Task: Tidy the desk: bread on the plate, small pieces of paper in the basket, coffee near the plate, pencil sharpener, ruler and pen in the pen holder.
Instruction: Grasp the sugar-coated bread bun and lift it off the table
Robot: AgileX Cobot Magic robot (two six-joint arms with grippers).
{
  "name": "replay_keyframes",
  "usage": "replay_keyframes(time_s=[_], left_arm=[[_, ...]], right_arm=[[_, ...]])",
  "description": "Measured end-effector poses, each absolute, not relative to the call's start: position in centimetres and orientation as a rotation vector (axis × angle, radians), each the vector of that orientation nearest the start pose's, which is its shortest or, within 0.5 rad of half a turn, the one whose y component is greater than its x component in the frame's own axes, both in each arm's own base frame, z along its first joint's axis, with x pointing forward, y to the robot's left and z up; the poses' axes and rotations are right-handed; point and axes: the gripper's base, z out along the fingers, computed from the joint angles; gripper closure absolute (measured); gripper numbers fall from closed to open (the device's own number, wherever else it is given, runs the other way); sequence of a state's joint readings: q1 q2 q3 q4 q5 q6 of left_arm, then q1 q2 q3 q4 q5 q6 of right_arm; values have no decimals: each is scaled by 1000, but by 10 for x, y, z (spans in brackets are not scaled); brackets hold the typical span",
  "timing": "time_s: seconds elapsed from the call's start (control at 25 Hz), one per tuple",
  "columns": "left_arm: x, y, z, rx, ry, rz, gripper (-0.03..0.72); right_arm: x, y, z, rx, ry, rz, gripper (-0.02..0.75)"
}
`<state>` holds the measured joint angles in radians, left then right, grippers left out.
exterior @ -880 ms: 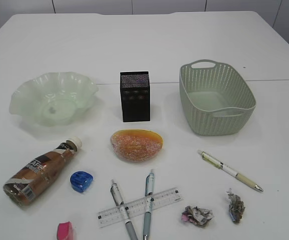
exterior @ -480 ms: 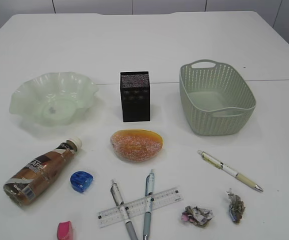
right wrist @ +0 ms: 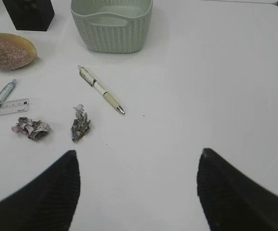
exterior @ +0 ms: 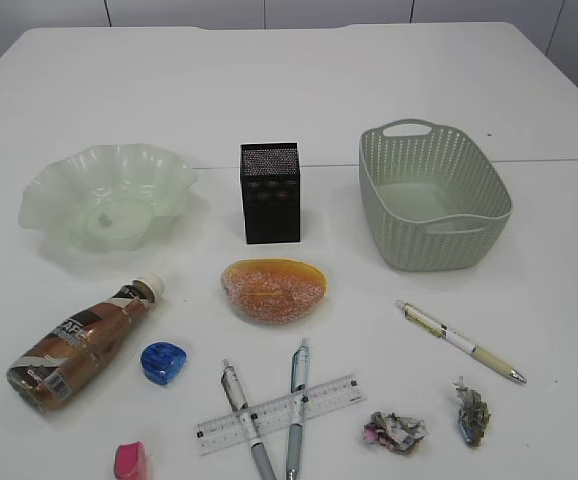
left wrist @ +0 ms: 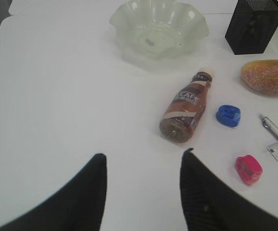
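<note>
Nothing sorted yet: sugared oval bread (exterior: 273, 290) lies on white surface (exterior: 529, 100) near frilly pale-green glass plate (exterior: 106, 195). My left pincer (left wrist: 141, 166) and right pincer (right wrist: 138, 166) hover wide apart, empty, ready.

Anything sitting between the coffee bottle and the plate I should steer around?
No. The exterior view shows bare table between the coffee bottle and the plate; the left wrist view agrees. The blue sharpener lies off to the bottle's side.

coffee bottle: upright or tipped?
Tipped. The coffee bottle lies on its side on the table, white cap toward the plate, base toward the table's near edge.
</note>
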<state>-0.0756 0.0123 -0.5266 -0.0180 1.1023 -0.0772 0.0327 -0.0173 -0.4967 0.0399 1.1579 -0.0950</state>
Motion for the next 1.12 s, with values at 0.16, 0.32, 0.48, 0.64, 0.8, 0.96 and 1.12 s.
replay_keyframes(time_s=[0.16,0.32,0.48,0.64,0.8,0.96,1.12], left_arm=[[-8,-1,281,0,2073,-115,326],[-8,-1,281,0,2073,-115,326],[-8,-1,281,0,2073,-116,326],[-8,-2,281,1,2074,-127,326],[-8,-3,282,2,2072,-152,326],[-7,-3,288,1,2020,-155,326],[2,-1,315,-23,1805,-142,326]], right_arm=[[-12,3,269,-140,2122,12,179],[-12,3,269,-140,2122,12,179],[-12,3,269,-140,2122,8,185],[-11,0,269,-107,2125,-21,186],[-11,0,282,-33,2015,21,186],[-7,0,303,71,1844,100,206],[23,0,319,119,1797,135,231]])
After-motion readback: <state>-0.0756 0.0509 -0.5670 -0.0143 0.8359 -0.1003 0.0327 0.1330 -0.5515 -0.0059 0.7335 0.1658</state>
